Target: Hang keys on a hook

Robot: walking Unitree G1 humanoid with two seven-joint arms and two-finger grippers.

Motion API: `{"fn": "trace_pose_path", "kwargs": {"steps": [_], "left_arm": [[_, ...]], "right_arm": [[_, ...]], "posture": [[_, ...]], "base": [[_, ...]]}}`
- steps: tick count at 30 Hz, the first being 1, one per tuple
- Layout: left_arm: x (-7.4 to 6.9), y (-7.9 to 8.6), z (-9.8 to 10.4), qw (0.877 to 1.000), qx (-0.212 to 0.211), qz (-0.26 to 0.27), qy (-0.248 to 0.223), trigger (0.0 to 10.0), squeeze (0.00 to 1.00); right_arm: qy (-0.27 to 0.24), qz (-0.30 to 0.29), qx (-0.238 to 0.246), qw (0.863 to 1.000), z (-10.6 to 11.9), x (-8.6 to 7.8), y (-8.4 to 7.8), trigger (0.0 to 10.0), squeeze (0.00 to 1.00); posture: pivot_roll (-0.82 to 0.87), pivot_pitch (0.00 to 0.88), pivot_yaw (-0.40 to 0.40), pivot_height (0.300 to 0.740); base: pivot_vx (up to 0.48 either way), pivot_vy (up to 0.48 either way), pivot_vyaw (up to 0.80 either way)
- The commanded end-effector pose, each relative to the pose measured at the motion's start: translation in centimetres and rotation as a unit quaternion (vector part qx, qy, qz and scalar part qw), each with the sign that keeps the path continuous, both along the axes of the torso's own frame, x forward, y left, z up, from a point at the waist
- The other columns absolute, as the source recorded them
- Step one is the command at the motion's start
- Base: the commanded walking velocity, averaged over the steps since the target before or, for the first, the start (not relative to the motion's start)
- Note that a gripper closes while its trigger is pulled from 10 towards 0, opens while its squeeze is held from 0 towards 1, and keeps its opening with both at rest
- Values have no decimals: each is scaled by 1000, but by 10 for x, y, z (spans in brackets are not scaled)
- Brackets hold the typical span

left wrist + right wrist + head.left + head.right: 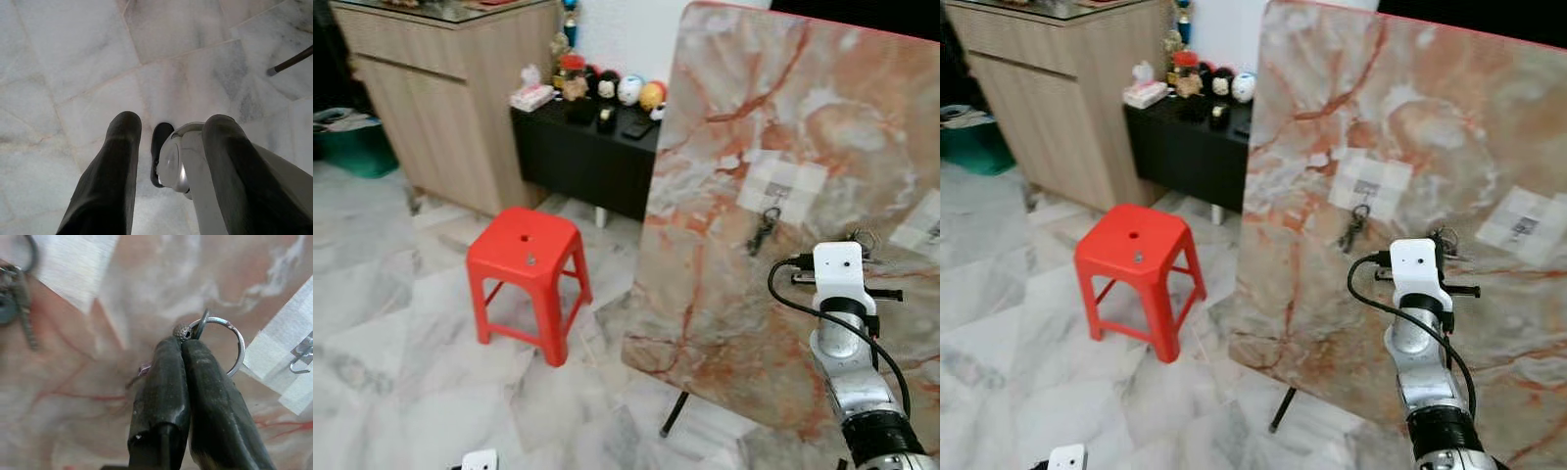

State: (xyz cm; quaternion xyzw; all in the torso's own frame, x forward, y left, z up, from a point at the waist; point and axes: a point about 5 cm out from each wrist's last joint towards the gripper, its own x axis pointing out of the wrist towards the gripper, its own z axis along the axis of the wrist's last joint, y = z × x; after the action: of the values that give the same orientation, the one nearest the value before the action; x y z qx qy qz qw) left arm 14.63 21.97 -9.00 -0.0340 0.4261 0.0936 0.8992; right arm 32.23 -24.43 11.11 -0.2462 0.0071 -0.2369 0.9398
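A marble-patterned board point(724, 147) stands upright on a stand, with two white tape patches on it. A dark bunch of keys point(766, 230) hangs from the hook on the left patch point(783, 186). My right gripper point(183, 340) is raised close to the board and shut on a silver key ring point(230, 333). The ring and its keys point(1445, 240) are held between the two patches. A small metal hook point(301, 357) sits on the right patch point(920, 230), a short way from the ring. My left gripper point(172, 121) hangs open, pointing down at the floor.
A red plastic stool point(527, 257) stands on the marble floor left of the board. Behind it are a low black cabinet point(578, 147) with figurines and a wooden cabinet point(450, 88). A green bin point(357, 147) sits far left. The board's black stand leg point(674, 413) reaches the floor.
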Motion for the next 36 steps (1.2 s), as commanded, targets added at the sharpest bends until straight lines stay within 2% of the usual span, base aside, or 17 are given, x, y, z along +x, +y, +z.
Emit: {"fn": "trace_pose_path", "kwargs": {"steps": [1, 9, 17, 20, 24, 31, 36], "left_arm": [[-2, -4, -2, 1000, -7, 3, 7, 10000, 0], [-1, -5, -2, 1000, -8, 3, 6, 10000, 0], [-1, -4, -2, 1000, -7, 2, 6, 10000, 0], [-1, -4, -2, 1000, -7, 1, 7, 10000, 0], [-2, -4, -2, 1000, -6, 0, 7, 10000, 0], [-2, -4, -2, 1000, -4, -5, 7, 10000, 0], [-2, -4, -2, 1000, -3, -5, 8, 10000, 0]], "right_arm": [[-18, -15, -2, 1000, 8, 1, -8, 10000, 0], [-24, -33, -10, 999, 14, 2, -21, 10000, 0], [-12, -70, 14, 997, 12, -5, -52, 10000, 0], [-13, -74, 21, 997, 13, -6, -55, 10000, 0], [-12, -62, 30, 998, 11, -5, -52, 10000, 0], [-6, -6, 60, 998, -3, -3, -27, 10000, 0], [-7, 0, 84, 996, -8, -4, -21, 10000, 0]], "posture": [[64, 0, -98, 718], [64, 0, -98, 718], [61, 0, -93, 718], [60, 0, -93, 718], [59, 0, -92, 718], [65, 0, -95, 718], [64, 0, -96, 718]], "base": [[0, 0, 0], [0, 0, 0], [0, 0, 0], [0, 0, 0], [0, 0, 0], [0, 0, 0], [0, 0, 0]]}}
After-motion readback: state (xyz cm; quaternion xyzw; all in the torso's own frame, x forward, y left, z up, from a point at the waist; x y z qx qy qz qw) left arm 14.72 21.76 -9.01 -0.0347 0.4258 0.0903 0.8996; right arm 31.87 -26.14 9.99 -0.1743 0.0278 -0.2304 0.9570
